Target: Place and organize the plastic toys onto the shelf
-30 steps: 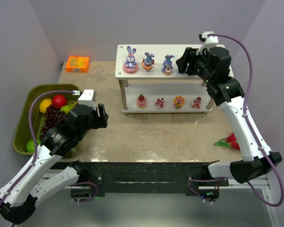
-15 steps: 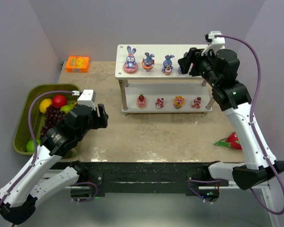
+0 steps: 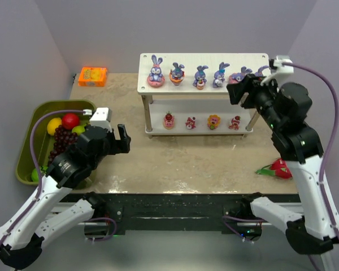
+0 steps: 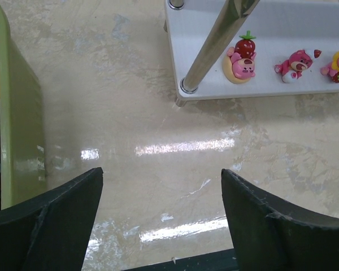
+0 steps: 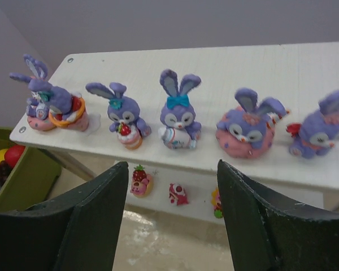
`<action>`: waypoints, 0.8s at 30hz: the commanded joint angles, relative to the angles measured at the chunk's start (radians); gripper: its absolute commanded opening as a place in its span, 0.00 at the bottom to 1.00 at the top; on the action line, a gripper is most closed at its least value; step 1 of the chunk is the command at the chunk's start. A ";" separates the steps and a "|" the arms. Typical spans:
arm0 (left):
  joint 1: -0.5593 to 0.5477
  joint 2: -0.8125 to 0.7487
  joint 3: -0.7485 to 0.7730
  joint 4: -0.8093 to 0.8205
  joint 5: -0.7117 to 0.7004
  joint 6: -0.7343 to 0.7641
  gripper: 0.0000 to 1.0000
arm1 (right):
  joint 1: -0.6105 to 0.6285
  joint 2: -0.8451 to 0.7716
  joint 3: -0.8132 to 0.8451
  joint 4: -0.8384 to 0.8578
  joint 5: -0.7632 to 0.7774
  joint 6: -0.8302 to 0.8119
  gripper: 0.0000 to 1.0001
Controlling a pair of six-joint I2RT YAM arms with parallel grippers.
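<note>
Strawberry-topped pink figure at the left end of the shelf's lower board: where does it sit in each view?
Top external: strawberry-topped figure, near picture centre, leftmost of four on the lower board.
Left wrist: top right, just right of the shelf leg.
Right wrist: lower centre-left, under the top board.
Shared landmark: the pink bear figure immediately to its right in all three.

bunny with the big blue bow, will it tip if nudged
The bunny with the big blue bow probably tips easily: tall ears, small base. It looks like moulded plastic, so likely stiff and light. Its rounded body may slip between the fingers.
</note>
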 commanded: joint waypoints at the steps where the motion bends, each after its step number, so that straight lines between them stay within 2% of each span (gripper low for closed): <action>1: 0.004 -0.007 0.003 -0.002 -0.035 -0.037 0.95 | -0.002 -0.180 -0.134 -0.072 0.128 0.120 0.70; 3: 0.003 -0.009 -0.005 -0.004 -0.039 -0.037 0.99 | 0.000 -0.226 -0.200 -0.102 0.144 0.158 0.70; 7: 0.004 -0.018 -0.015 0.017 -0.016 -0.022 1.00 | 0.000 -0.327 -0.292 -0.147 0.139 0.186 0.75; 9: 0.004 -0.036 -0.024 0.040 0.005 -0.009 0.99 | 0.000 -0.402 -0.330 -0.165 0.167 0.189 0.88; 13: 0.003 -0.070 -0.035 0.060 0.014 -0.003 1.00 | 0.000 -0.508 -0.372 -0.211 0.216 0.190 0.99; 19: 0.003 -0.107 -0.046 0.077 0.025 0.017 1.00 | 0.000 -0.567 -0.426 -0.283 0.318 0.218 0.99; 24: 0.003 -0.129 -0.038 0.068 0.025 0.029 1.00 | 0.000 -0.593 -0.449 -0.276 0.336 0.222 0.99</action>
